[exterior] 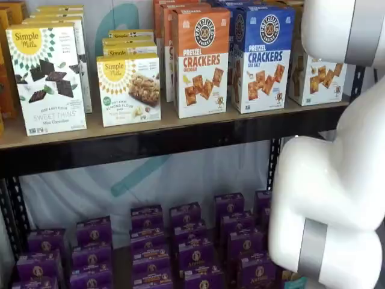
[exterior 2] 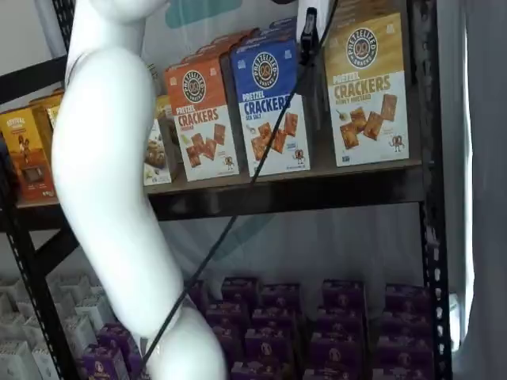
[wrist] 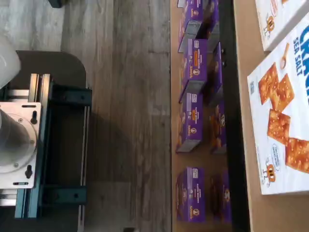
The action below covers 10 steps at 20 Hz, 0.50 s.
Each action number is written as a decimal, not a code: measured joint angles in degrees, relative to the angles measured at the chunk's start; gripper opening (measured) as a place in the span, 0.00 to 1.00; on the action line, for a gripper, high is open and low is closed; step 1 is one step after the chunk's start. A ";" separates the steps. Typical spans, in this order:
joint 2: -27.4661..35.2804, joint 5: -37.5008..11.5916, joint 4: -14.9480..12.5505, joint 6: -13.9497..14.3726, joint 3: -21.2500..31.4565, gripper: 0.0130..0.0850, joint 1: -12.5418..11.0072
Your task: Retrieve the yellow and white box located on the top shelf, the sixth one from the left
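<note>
The yellow and white box (exterior 2: 366, 91) stands upright at the right end of the top shelf (exterior 2: 317, 191), next to a blue box. In a shelf view it (exterior: 316, 78) shows only partly behind the white arm, on the top shelf (exterior: 150, 143). My gripper (exterior 2: 310, 38) hangs from above as a black finger with a cable beside it. It sits in front of the gap between the blue box and the yellow and white box, up by their tops. The finger shows side-on and no box is in it. The wrist view shows no fingers.
An orange box (exterior: 201, 63) and a blue box (exterior: 263, 57) stand left of the target, with white Simple Mills boxes (exterior: 48, 78) further left. Small purple boxes (exterior: 186, 241) fill the lower level. The white arm (exterior 2: 111, 182) stands before the shelves. A black upright (exterior 2: 424, 158) borders the right side.
</note>
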 joint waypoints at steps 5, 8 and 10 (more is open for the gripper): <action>-3.37 -3.22 -7.13 0.31 3.61 1.00 3.83; -4.37 -3.59 -6.63 0.53 4.73 1.00 3.86; -4.79 -3.89 -4.46 0.48 5.09 1.00 2.81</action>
